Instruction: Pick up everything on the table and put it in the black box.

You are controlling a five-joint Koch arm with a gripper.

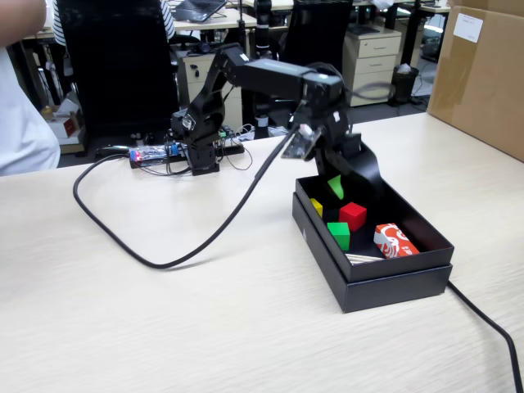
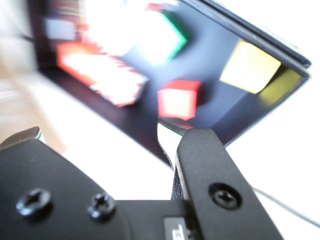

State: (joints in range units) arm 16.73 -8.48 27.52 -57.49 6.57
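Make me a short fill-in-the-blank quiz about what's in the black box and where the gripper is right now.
1. The red cube lies inside the ____ box.
2. The cube in front of the red one, nearer the fixed camera, is ____.
3. The gripper hangs over the box and holds ____.
4. The printed packet is red and ____.

Missing words: black; green; nothing; white

text: none legible — packet (image 1: 395, 240) print | carton label (image 1: 467, 27) — unreadable
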